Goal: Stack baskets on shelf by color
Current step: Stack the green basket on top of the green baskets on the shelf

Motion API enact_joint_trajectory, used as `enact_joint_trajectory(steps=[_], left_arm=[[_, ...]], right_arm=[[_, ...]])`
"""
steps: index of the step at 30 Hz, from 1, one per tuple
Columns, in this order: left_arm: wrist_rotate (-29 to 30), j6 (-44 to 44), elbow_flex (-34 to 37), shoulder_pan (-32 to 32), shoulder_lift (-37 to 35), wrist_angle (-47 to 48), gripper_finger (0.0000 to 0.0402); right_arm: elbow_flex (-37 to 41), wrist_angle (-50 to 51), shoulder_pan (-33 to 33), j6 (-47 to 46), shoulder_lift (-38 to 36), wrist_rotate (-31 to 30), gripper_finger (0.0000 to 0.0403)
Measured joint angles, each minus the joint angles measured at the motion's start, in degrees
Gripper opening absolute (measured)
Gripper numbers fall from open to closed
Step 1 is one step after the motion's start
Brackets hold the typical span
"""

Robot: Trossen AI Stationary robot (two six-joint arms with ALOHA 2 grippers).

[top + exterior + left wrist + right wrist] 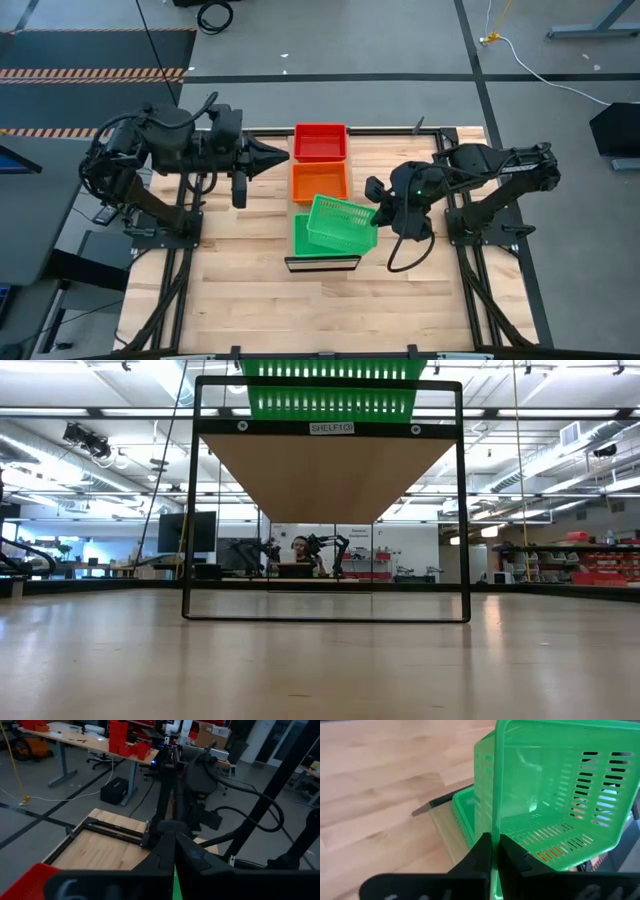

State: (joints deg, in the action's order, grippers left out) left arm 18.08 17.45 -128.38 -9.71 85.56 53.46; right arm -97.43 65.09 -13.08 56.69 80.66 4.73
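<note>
In the high view a red basket (320, 142), an orange basket (320, 182) and a green basket (300, 238) sit in a row on the shelf (322, 263). How many are stacked in each, I cannot tell. My right gripper (377, 216) is shut on another green basket (338, 222), held tilted over the green one. The right wrist view shows the held basket (555, 795) above the lower green basket (462, 812). My left gripper (280, 152) is shut and empty, hovering beside the red basket. The low view shows the shelf (325, 470) from below with green mesh (330, 400) on top. My right gripper pinches the green basket's rim (495, 810) on the side wall facing the table's right, one finger inside the basket and one outside. The fingers slant down from the table's right. The basket is tilted and raised over the lower green basket; whether the two touch I cannot tell.
The slatted wooden tabletop (250, 300) lies bare toward the near edge and on both sides of the shelf. Black frame rails (170, 290) run along the table's sides. The shelf's black frame (190, 510) stands on the tabletop. A person sits at a desk in the room behind.
</note>
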Motion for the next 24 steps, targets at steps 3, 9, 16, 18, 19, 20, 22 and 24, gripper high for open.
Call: enact_joint_trajectory(steps=[3, 9, 16, 18, 19, 20, 22, 24], left_arm=[[0.29, 0.17, 0.0, -0.15, -0.03, -0.12, 0.0007], [0.31, 1.4, 0.02, -0.18, 0.56, 0.01, 0.0015], [0.31, 2.97, 0.0, -0.73, 0.27, 0.81, 0.0021], [0.32, 2.97, 0.0, -1.39, 0.07, 0.94, 0.0016], [0.32, 2.97, 0.0, -1.66, 0.03, 1.13, 0.0013], [0.31, 2.97, 0.0, -2.01, -0.01, 1.35, 0.001], [0.27, 2.97, 0.0, -2.59, -0.03, 1.82, 0.0007], [0.25, 2.97, 0.0, -2.82, -0.05, 1.78, 0.0007]], right_arm=[[0.0, 0.15, 0.02, 1.98, 0.04, -0.89, 0.0017], [-0.03, 0.36, 1.13, 9.68, 3.26, -2.7, 0.0017], [0.0, 0.06, 1.27, 17.43, 8.47, -6.92, 0.0017], [0.02, -0.02, 1.33, 18.26, 9.02, -7.8, 0.0017], [0.02, -0.45, 1.45, 18.43, 9.17, -7.79, 0.0017], [0.02, -0.79, 1.54, 18.52, 9.25, -7.72, 0.0017], [0.02, -1.61, 1.55, 18.55, 9.33, -7.72, 0.0017], [0.02, -3.25, 1.57, 18.55, 9.31, -7.71, 0.0017]])
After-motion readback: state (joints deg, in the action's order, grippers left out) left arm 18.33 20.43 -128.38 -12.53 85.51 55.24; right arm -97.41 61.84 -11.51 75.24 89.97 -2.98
